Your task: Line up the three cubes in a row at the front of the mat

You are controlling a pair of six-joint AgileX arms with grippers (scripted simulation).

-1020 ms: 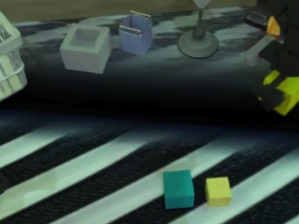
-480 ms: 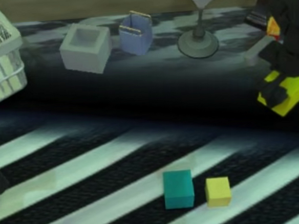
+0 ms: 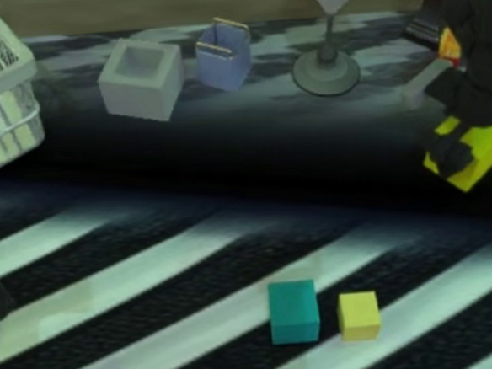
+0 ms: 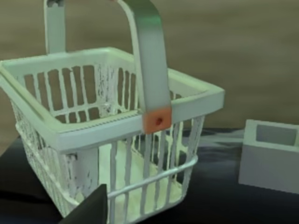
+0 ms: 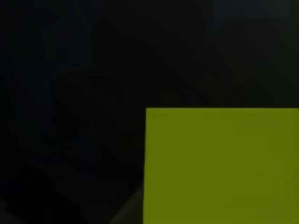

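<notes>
Large cube [image 3: 480, 155] lime-yellow, mid-sized cube [image 3: 294, 311] teal, small cube [image 3: 358, 315] pale yellow; mat [image 3: 151, 275] in broad black and pale mint-white diagonal stripes; cloth [image 3: 250, 125] dark and mottled; square box [image 3: 141, 78] grey; small basket [image 3: 222, 54] blue; wire basket [image 4: 112, 135] white with orange handle pivot.

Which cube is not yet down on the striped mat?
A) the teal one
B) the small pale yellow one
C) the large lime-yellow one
C: the large lime-yellow cube sits under the right hand over the dark cloth, while the teal cube and small pale yellow cube rest on the striped mat.
</notes>
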